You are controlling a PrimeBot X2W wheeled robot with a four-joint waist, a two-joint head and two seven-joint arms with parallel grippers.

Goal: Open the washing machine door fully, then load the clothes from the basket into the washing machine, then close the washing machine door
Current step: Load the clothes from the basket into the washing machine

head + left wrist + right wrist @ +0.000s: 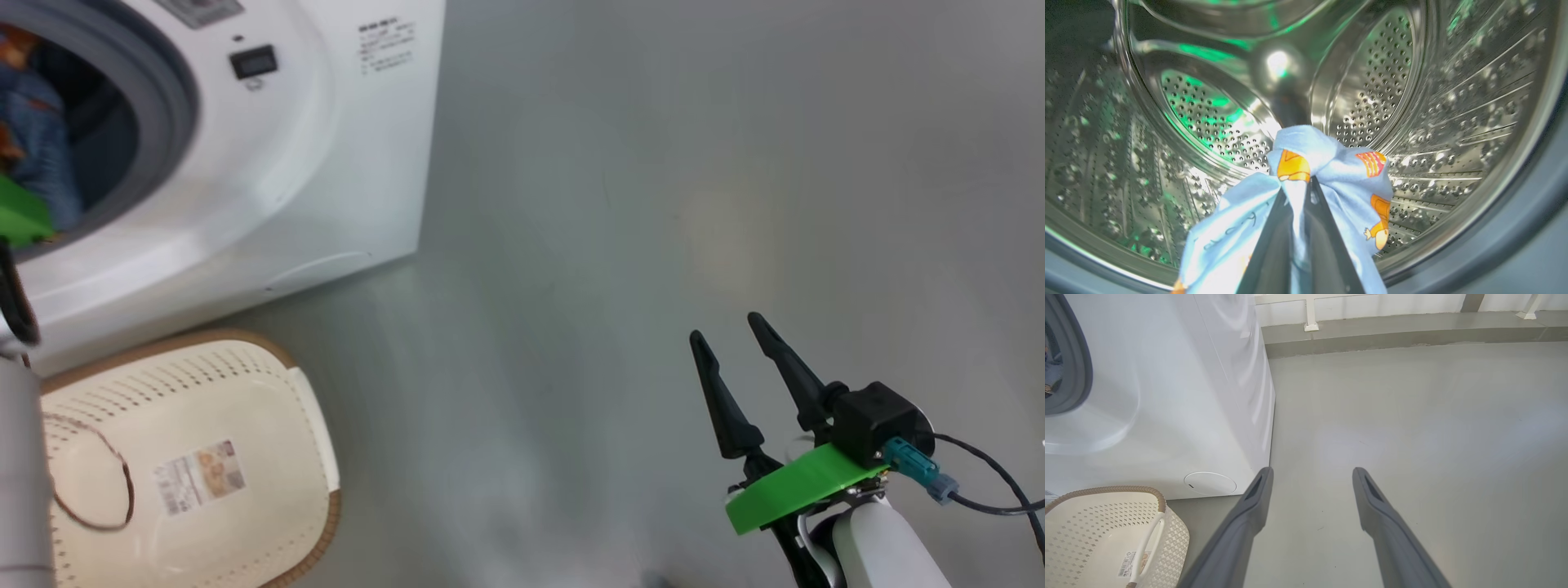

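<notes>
Reaching apparently inside washing machine point(1453, 102) | left end effector point(1302, 183) clamped on clothes point(1339, 171) | right end effector point(1312, 471) apart above floor point(1433, 416)

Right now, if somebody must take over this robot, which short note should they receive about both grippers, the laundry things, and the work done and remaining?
Left gripper: shut on the light blue printed clothes, inside the steel drum.
Right gripper: open, holding nothing, above the grey floor.
Basket: on the floor before the washing machine; the visible part of its base is bare.
Done: opening uncovered, clothes carried into the drum.
Left: release the clothes, withdraw the gripper, check the basket, close the door.
</notes>
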